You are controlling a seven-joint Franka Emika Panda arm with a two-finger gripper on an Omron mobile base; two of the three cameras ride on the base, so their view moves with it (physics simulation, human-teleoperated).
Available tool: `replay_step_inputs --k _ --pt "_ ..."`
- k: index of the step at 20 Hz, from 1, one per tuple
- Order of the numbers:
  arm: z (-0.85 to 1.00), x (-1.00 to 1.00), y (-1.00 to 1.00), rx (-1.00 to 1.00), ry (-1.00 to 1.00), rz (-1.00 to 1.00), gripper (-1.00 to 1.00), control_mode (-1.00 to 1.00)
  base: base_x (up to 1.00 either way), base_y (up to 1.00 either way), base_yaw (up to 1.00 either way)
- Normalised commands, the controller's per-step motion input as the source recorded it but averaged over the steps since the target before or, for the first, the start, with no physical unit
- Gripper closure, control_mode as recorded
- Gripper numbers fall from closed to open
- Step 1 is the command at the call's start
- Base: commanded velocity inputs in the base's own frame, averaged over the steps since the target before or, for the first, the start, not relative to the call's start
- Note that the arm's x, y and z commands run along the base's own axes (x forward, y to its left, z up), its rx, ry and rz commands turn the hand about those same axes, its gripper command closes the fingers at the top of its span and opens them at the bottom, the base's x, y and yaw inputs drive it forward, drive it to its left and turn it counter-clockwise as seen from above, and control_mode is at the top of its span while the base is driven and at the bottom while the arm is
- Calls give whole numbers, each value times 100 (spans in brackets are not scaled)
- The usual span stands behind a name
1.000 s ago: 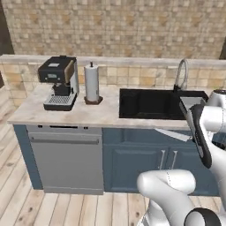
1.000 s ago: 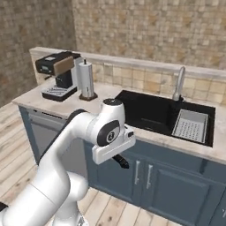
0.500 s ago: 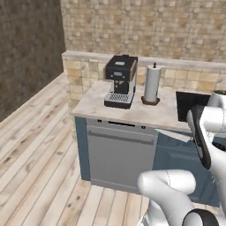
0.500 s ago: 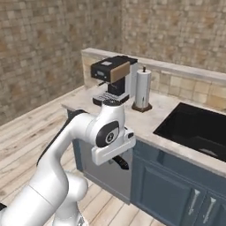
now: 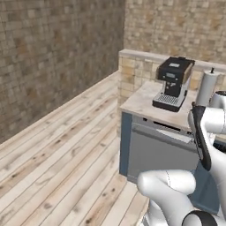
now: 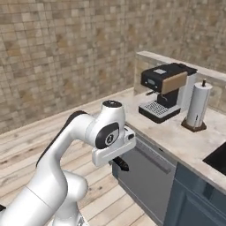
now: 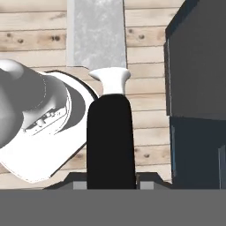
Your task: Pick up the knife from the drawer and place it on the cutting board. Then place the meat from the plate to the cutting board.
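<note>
Kitchen: countertop [image 6: 176,137], coffee machine [image 6: 165,90], dishwasher [image 5: 159,152].

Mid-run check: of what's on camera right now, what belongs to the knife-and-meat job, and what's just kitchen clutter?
Job:
- knife, black handle clamped in the gripper, silver blade pointing away over the wooden floor

Bystanders:
- coffee machine on the counter
- paper towel roll beside it
- grey dishwasher front under the counter

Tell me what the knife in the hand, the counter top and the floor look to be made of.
Knife: blade looks like brushed steel, grey and mottled; handle matte black, likely plastic, with a white collar.
Counter top: pale beige with faint speckling, probably polished stone or laminate.
Floor: light wood planks, with visible seams, grain and knots.
</note>
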Motion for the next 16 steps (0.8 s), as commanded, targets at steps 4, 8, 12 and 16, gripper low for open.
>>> replay_step_inputs --k 4,8,12,16 --pt "0 0 0 0 0 0 100 100 0 42 52" --pt "0 0 0 0 0 0 100 100 0 43 52" --pt "0 0 0 0 0 0 100 100 0 50 52" --pt "0 0 0 0 0 0 100 100 0 58 51"
